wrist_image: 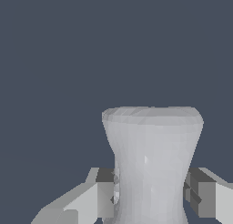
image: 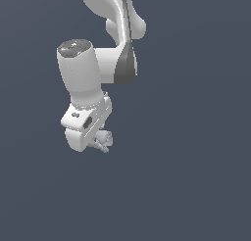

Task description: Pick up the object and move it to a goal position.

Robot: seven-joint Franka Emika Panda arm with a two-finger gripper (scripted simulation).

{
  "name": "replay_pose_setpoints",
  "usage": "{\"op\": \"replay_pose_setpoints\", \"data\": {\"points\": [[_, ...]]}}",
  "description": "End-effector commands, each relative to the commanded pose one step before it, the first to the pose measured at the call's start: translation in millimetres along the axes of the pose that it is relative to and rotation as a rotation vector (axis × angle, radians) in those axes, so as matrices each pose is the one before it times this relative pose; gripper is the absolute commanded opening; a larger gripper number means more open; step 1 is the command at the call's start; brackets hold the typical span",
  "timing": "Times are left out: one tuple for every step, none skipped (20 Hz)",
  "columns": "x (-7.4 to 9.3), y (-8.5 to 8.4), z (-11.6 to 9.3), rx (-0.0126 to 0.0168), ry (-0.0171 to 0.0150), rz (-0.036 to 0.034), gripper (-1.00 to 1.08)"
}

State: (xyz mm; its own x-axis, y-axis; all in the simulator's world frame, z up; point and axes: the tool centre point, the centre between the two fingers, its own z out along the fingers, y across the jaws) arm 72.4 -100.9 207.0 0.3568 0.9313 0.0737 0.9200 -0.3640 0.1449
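Note:
The object (wrist_image: 152, 159) is a pale grey spool-shaped piece with a pinched middle. In the wrist view it fills the space between my two fingers, whose pads (wrist_image: 105, 198) press against its narrow waist from both sides. My gripper (wrist_image: 152, 198) is shut on it. In the exterior view the gripper (image: 102, 142) hangs under the white arm in mid-frame, and the object (image: 104, 137) shows only as a small pale lump between the fingertips, mostly hidden by the hand.
The white arm (image: 81, 76) comes down from the top of the exterior view. A plain dark blue-grey background (image: 196, 161) lies all around; no goal marker or other object shows.

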Motion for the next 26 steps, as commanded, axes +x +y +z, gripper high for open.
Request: {"op": "replay_pose_setpoints", "data": {"points": [[-15.69, 18.02, -28.77, -0.02977, 0.0169, -0.01686, -1.0], [-6.11, 7.36, -11.27, -0.01156, 0.00703, -0.00647, -1.0], [-6.08, 7.36, -11.24, -0.01152, 0.00707, -0.00645, -1.0], [-6.05, 7.36, -11.18, -0.01144, 0.00708, -0.0064, -1.0], [-5.95, 7.26, -11.0, -0.01125, 0.00701, -0.00628, -1.0], [-5.7, 6.99, -10.54, -0.01076, 0.00676, -0.00599, -1.0], [-5.45, 6.71, -10.07, -0.01028, 0.0065, -0.00571, -1.0], [-5.2, 6.43, -9.61, -0.0098, 0.00624, -0.00542, -1.0], [-4.96, 6.15, -9.13, -0.0093, 0.00595, -0.00512, -1.0], [-4.71, 5.86, -8.66, -0.00881, 0.00567, -0.00483, -1.0], [-4.45, 5.56, -8.18, -0.00831, 0.00538, -0.00453, -1.0], [-4.2, 5.26, -7.66, -0.00777, 0.00506, -0.00421, -1.0], [-3.92, 4.94, -7.17, -0.00726, 0.00475, -0.00391, -1.0], [-3.65, 4.61, -6.62, -0.0067, 0.0044, -0.00357, -1.0], [-3.35, 4.26, -6.09, -0.00615, 0.00406, -0.00325, -1.0], [-3.04, 3.89, -5.5, -0.00554, 0.00368, -0.0029, -1.0], [-2.74, 3.51, -4.9, -0.00493, 0.0033, -0.00256, -1.0], [-2.43, 3.15, -4.4, -0.00443, 0.00297, -0.00228, -1.0], [-2.18, 2.83, -3.86, -0.00387, 0.00262, -0.00197, -1.0], [-1.91, 2.51, -3.43, -0.00344, 0.00234, -0.00173, -1.0], [-1.67, 2.22, -2.98, -0.00298, 0.00204, -0.00148, -1.0], [-1.44, 1.94, -2.56, -0.00255, 0.00176, -0.00125, -1.0], [-1.24, 1.68, -2.15, -0.00214, 0.00149, -0.00103, -1.0], [-1.02, 1.42, -1.87, -0.00186, 0.00131, -0.00088, -1.0], [-0.87, 1.2, -1.42, -0.00139, 0.00099, -0.00065, -1.0], [-0.65, 0.95, -1.24, -0.00123, 0.00088, -0.00056, -1.0]]}}
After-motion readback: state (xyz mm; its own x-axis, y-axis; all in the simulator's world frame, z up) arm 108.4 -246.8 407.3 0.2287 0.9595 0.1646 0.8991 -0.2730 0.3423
